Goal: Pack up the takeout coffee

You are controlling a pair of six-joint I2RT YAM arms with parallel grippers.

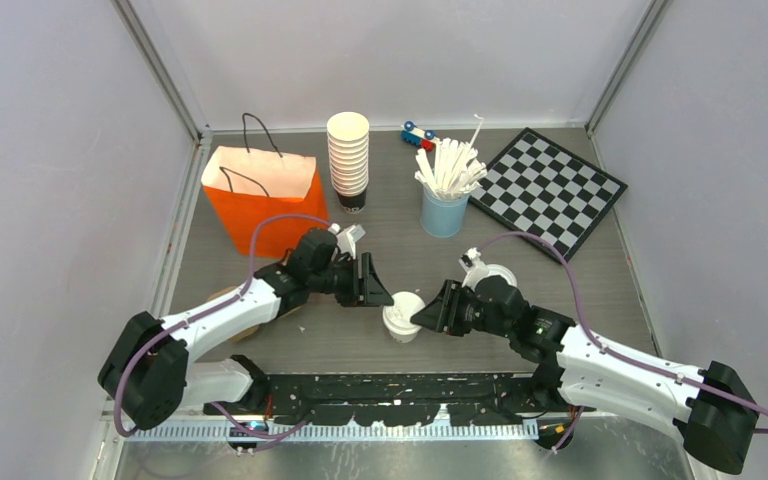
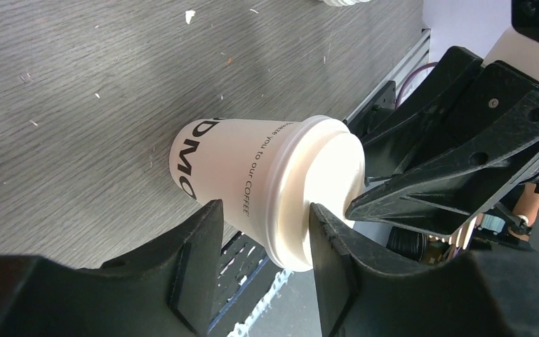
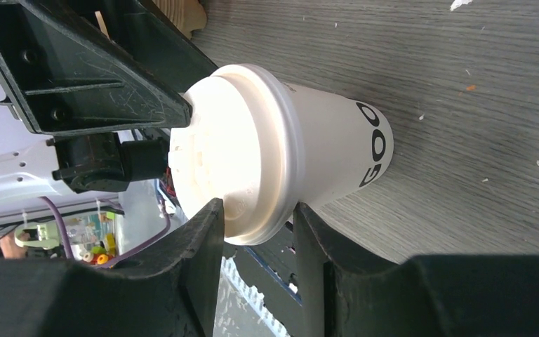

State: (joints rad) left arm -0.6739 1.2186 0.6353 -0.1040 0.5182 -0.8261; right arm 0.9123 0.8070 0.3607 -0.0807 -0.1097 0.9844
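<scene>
White cup [image 3: 323, 140] stands between left and right end effectors [image 3: 257, 214].

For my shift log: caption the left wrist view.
Left gripper straddles the rim of the lidded coffee cup; right gripper opposite.

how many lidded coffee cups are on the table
1. One lidded coffee cup stands front centre between the left tool and the right tool; a stack of white lids sits behind the right tool, partly hidden.

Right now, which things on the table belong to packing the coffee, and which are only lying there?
Job: lidded cup, stack of white lids, orange bag.
Lying about: cup stack, blue cup of sticks, checkerboard, toy car.
</scene>
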